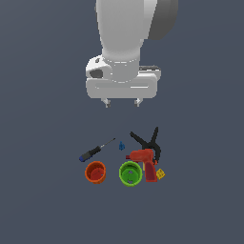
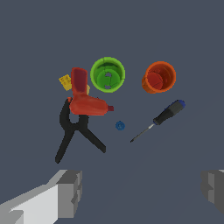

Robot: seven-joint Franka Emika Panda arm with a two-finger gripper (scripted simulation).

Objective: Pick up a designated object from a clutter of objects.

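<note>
- A flat floor (image 1: 38, 205) is the only such thing in view. It is one plain surface in a dark slate blue-grey.
- In the exterior view it fills the whole background, running to every edge of the picture in the same even tone, with a matte look.
- In the wrist view the same floor (image 2: 39, 35) again fills the background, with the same dark, uniform colour and no pattern or markings that can be made out.

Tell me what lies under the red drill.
The red drill lies across the black clamp, covering its jaw end; the clamp's two handles stick out. A small yellow piece sits beside the drill. Anything else beneath is hidden.
</note>
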